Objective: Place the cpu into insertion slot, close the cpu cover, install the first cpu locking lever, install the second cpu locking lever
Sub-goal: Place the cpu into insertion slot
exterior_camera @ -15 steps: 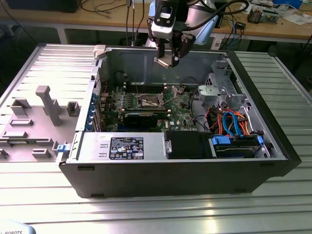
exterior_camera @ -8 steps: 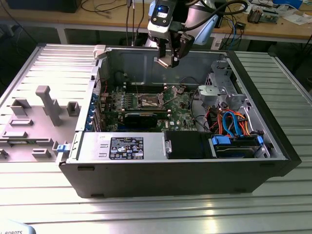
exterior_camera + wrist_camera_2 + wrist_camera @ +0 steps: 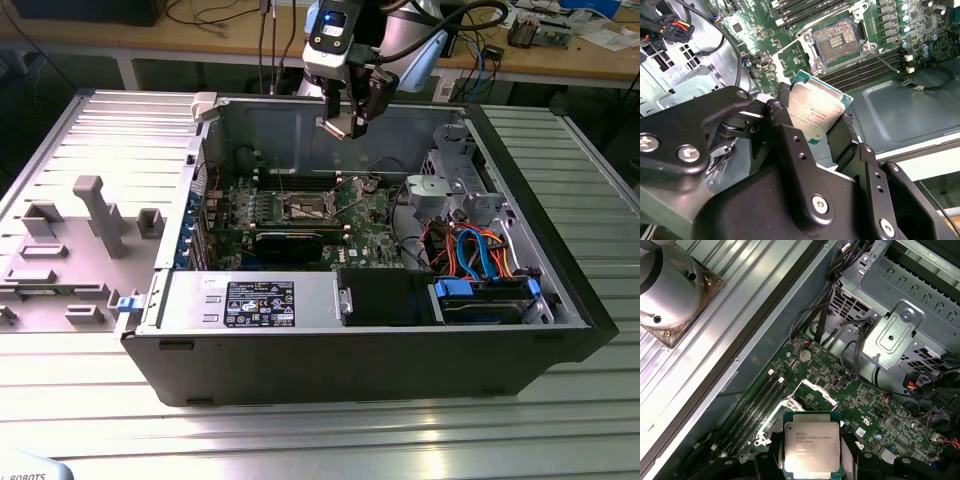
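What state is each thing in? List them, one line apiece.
gripper: shut on the cpu, gripping its edges.
cpu: held in the air, not seated.
insertion slot: empty, contacts exposed.
locking lever: unhooked, angled out from the insertion slot.
computer case: lying on its side, side panel off.

cpu [image 3: 817, 112]: 1 | insertion slot [image 3: 836, 42]: 1 | claw [image 3: 811, 455]: 1 | computer case [image 3: 350, 365]: 1 | graphics card [image 3: 290, 240]: 1
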`<control>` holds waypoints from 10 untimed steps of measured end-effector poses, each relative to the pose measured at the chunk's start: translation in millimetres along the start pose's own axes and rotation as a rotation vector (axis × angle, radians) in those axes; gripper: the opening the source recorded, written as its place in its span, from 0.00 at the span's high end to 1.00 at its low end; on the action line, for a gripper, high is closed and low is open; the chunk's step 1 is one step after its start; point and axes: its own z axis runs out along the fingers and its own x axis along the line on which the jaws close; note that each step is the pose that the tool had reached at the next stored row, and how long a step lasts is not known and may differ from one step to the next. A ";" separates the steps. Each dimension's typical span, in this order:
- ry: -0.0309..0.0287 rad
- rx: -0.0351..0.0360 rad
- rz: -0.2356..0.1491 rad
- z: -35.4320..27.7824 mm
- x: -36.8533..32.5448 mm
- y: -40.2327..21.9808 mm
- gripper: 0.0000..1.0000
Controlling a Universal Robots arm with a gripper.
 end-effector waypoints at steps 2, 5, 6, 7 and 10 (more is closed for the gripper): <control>-0.0005 -0.0001 0.006 0.0 0.0 0.0 0.46; -0.0016 -0.0004 0.018 0.0 0.0 0.0 0.46; -0.0019 -0.0004 0.022 0.0 0.0 0.0 0.46; -0.0024 -0.0005 0.027 0.0 0.0 0.0 0.46; -0.0040 -0.0008 0.044 0.0 0.0 0.0 0.46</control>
